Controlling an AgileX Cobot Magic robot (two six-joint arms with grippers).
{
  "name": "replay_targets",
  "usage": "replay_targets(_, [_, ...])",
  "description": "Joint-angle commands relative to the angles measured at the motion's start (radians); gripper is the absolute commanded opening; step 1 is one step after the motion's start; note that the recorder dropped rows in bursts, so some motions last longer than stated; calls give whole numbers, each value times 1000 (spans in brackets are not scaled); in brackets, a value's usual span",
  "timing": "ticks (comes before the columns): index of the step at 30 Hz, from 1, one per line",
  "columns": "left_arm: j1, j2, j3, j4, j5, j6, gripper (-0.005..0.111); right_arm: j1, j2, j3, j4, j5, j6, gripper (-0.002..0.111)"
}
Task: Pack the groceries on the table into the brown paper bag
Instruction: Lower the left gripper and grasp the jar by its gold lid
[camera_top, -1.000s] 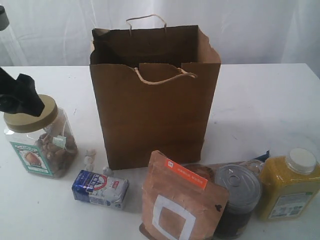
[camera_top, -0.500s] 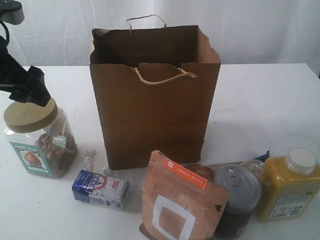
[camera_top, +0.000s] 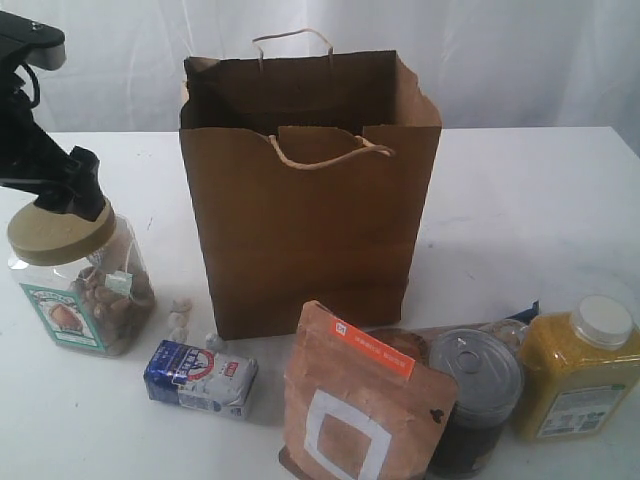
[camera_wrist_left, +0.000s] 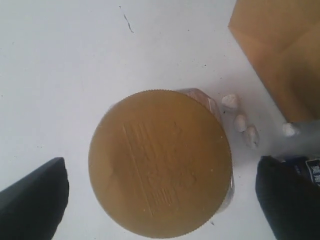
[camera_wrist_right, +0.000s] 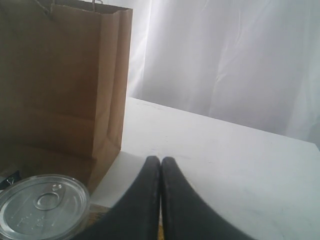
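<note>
1. Now the clear plastic nut jar with the gold lid (camera_top: 80, 280) stands upright on the wide white table (camera_top: 520, 190), to the left of the bag and apart from it. It has not moved in the last second.
2. What changed is the left gripper (camera_top: 68, 190). A second ago it hung above the lid. Since then the arm has come down a little and turned more upright, and the gripper now sits over the back edge of the lid.
3. In the left wrist view the lid is almost centred between the two black fingers (camera_wrist_left: 35, 200), which stand wide, one on each side, and do not touch it. I judge that I am lined up for a grasp from above, but the jar is not yet held.
4. The tall creased brown paper bag (camera_top: 310, 220) stands open behind the groceries. I cannot see its bottom.
5. The small blue-white packet (camera_top: 200, 378), the brown pouch with the white square (camera_top: 360, 405), the tin can (camera_top: 475, 385), the yellow white-capped jar (camera_top: 575, 375) and the blue end of the spaghetti pack (camera_top: 528, 312) all lie in front of the bag, so packing is only at its start.
6. The right gripper (camera_wrist_right: 160, 165) has its fingers pressed together, holding nothing, close by the tin can.
</note>
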Motion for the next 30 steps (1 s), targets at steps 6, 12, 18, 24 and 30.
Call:
replay_targets(6, [3, 37, -6, 17, -13, -60, 105, -3, -5, 5, -2, -6, -3, 0])
replay_targets(12, [3, 43, -6, 61, -17, -86, 105, -3, -5, 5, -2, -6, -3, 0])
replay_targets(18, [3, 43, -6, 26, -17, -104, 105, -3, -5, 5, -2, -6, -3, 0])
replay_targets(24, [3, 49, -6, 10, -8, -104, 105, -3, -5, 5, -2, -6, -3, 0])
replay_targets(30, [3, 92, -6, 10, 9, -112, 105, -3, -5, 5, -2, -6, -3, 0])
